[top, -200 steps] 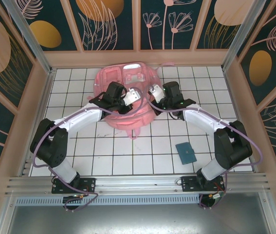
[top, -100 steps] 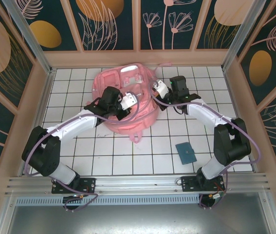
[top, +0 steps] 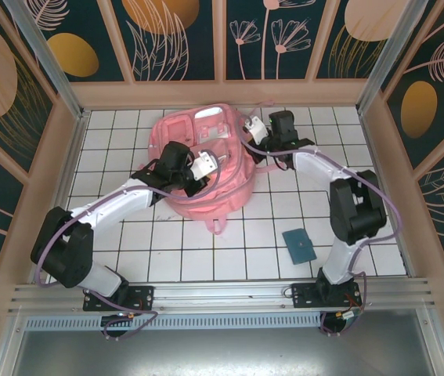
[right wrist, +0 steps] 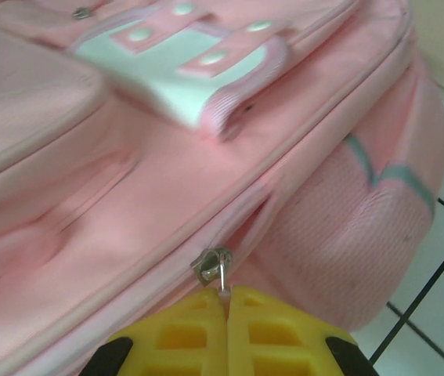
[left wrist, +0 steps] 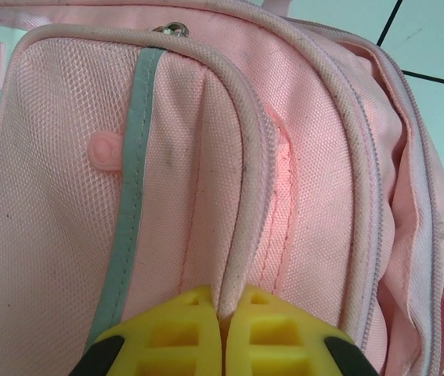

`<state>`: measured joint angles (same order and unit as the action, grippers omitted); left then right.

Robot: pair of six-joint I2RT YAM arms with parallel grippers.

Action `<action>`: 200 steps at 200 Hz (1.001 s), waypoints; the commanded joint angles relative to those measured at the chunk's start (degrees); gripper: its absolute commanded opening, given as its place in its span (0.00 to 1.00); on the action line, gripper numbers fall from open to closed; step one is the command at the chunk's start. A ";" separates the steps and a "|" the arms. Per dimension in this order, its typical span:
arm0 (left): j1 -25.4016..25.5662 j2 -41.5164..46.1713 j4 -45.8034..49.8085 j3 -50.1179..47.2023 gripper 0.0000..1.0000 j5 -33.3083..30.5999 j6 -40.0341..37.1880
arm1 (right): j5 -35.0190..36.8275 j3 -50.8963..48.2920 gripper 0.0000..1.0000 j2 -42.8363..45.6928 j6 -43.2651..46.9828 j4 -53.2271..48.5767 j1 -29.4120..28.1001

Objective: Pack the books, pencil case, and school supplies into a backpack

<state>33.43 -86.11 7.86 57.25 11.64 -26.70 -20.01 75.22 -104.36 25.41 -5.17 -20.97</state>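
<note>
The pink backpack [top: 206, 168] lies on the white tiled table, toward the back. My left gripper [top: 206, 165] rests on its middle. In the left wrist view, the left gripper [left wrist: 227, 304] is shut on a pale piped seam [left wrist: 245, 180] of the backpack [left wrist: 73, 204]. My right gripper [top: 252, 125] is at the bag's back right corner. In the right wrist view, the right gripper [right wrist: 225, 296] is shut on the pull of a metal zipper slider [right wrist: 211, 265]. The zipper gapes a little just beyond the slider. The books and pencil case are out of view.
A flat teal rectangular item [top: 299, 245] lies on the tiles at the front right, near the right arm's base. Wooden walls [top: 222, 94] enclose the table on three sides. A loose pink strap loop [top: 218, 226] trails from the bag's near edge.
My right gripper has moved toward the back wall along the bag's right side, still holding the zipper pull. The backpack has shifted and turned a little. My left gripper keeps its grip.
</note>
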 commanded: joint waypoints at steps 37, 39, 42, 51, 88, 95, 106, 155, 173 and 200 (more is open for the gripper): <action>-0.14 4.30 2.71 -2.86 0.00 2.12 2.06 | 1.80 10.45 0.26 -1.45 -4.37 -2.61 3.40; -0.17 4.44 2.74 -2.85 0.00 2.04 2.08 | 1.46 10.33 0.29 -1.09 -4.55 -2.84 3.53; -0.14 4.64 2.70 -2.97 0.00 1.87 2.16 | 0.86 10.07 0.33 -0.45 -4.74 -3.14 3.63; -0.21 5.26 2.77 -3.37 0.00 1.47 2.26 | -1.87 8.95 0.45 1.55 -4.57 -4.15 4.02; -0.16 8.41 1.76 -5.12 0.00 0.22 2.78 | -18.70 4.38 0.62 6.92 4.98 -14.67 3.44; -0.21 8.89 1.32 -5.31 0.00 0.20 2.96 | -21.15 3.58 0.62 7.27 6.54 -15.99 3.16; -0.20 9.45 0.86 -5.38 0.00 0.52 3.14 | -22.71 1.75 0.62 8.01 8.50 -16.20 2.05; -0.16 10.67 1.02 -5.49 0.00 -0.30 3.14 | -22.62 -1.93 0.62 7.54 10.81 -12.21 -2.59; -0.20 10.86 0.96 -5.68 0.00 -0.48 3.14 | -21.64 -0.86 0.61 5.57 12.05 -12.90 -3.75; -0.20 11.05 0.63 -6.01 0.00 -0.65 3.23 | -21.12 1.58 0.55 2.19 13.84 -14.35 -4.60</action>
<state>33.23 -77.76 10.33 51.27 10.44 -25.80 -39.97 73.91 -98.67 35.79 -17.91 -24.82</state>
